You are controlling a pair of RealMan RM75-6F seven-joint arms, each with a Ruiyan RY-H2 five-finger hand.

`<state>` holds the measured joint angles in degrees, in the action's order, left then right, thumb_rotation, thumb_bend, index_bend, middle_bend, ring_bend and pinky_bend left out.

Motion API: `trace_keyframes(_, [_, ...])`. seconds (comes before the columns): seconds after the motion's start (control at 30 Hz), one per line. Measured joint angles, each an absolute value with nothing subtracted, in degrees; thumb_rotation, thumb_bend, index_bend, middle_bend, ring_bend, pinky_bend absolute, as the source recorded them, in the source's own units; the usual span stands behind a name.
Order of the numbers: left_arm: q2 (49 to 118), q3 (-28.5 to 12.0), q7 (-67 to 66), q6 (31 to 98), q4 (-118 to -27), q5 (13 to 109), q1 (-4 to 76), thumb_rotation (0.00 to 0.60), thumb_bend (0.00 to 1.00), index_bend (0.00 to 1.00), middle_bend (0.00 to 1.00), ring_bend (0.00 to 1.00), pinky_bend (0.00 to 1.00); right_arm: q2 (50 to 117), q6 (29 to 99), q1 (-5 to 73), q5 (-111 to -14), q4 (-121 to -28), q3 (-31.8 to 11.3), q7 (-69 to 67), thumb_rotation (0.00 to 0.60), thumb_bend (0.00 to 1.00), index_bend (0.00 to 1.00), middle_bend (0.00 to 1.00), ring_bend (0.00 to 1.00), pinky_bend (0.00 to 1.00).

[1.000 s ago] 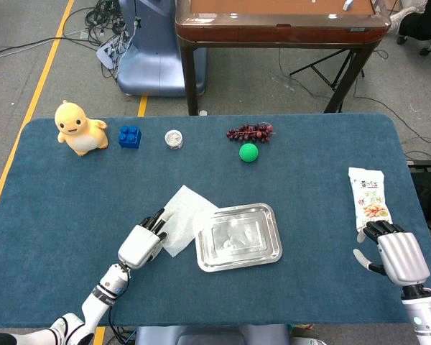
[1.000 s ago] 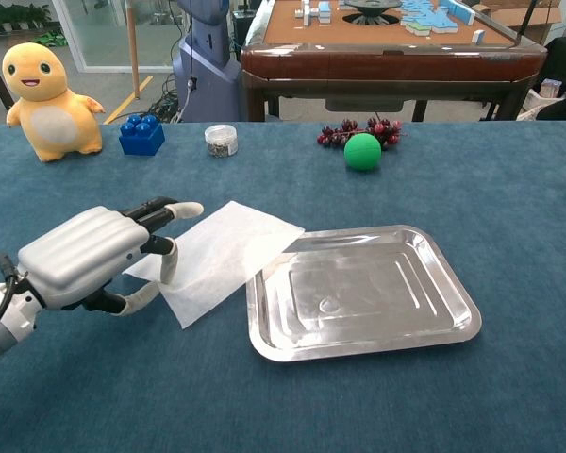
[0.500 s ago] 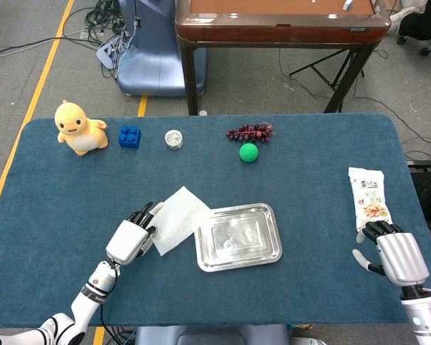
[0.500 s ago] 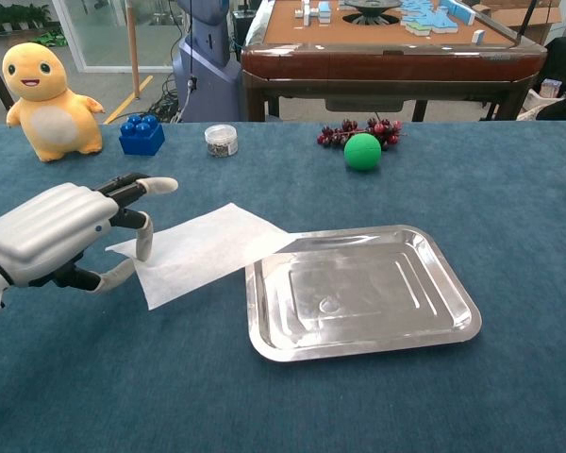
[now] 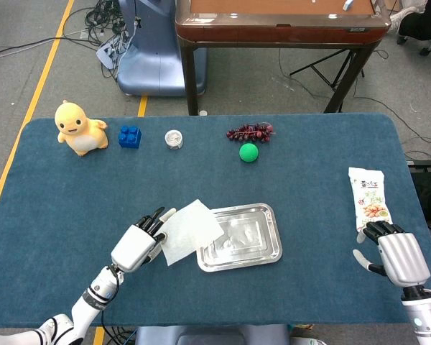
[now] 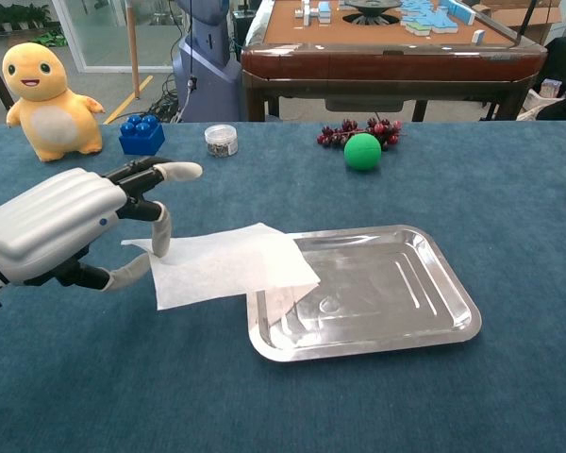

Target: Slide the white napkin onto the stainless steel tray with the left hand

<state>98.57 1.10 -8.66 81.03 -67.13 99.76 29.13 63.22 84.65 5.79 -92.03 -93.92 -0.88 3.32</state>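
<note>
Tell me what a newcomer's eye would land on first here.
Probably the left hand holding the white napkin by its left edge, the napkin's right corner over the far-left part of the stainless steel tray at mid-table. Next, the yellow duck toy at the far left corner.

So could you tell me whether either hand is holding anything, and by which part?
The left hand pinches the white napkin at its left edge; the right hand holds nothing.
</note>
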Motion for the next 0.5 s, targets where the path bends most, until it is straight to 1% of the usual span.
trace_keyframes(0.5, [97.87,2.02,-8.77,80.66,-69.30,100.98,29.12,0.600,0.43,0.58,0.08,0.02,0.28,62.71,85.61,5.44,-92.52,-93.94,-0.91,2.34,0.600,0.26,0.54,0.44,0.35,0.44])
